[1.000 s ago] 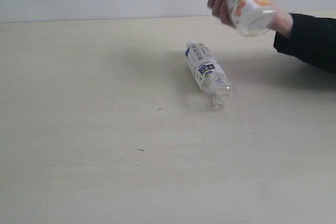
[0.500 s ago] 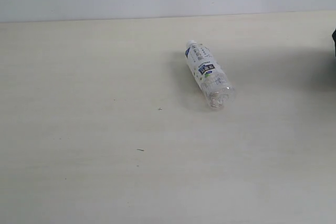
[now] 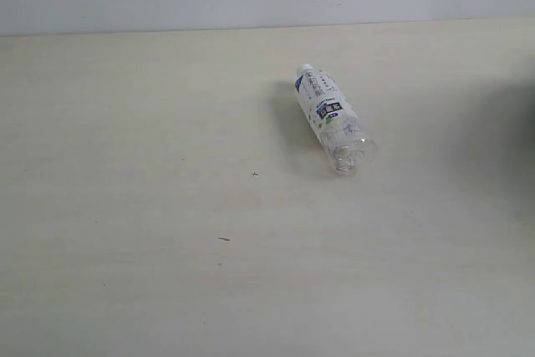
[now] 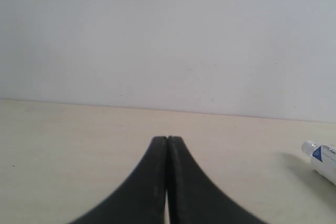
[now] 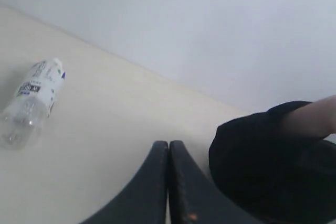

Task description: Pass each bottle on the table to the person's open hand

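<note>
Gone from exterior view: hand, green-orange bottle | left gripper, right gripper: jaws together | blue-white bottle lying on table, apart from both | dark sleeve beside right gripper

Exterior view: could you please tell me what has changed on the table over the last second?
The person's hand, which held the green-orange fruit bottle at the upper right, has withdrawn to the right out of that view with it; the dark sleeve and some bare skin show in the right wrist view. The blue-white bottle lies on its side on the table in the same spot.
</note>
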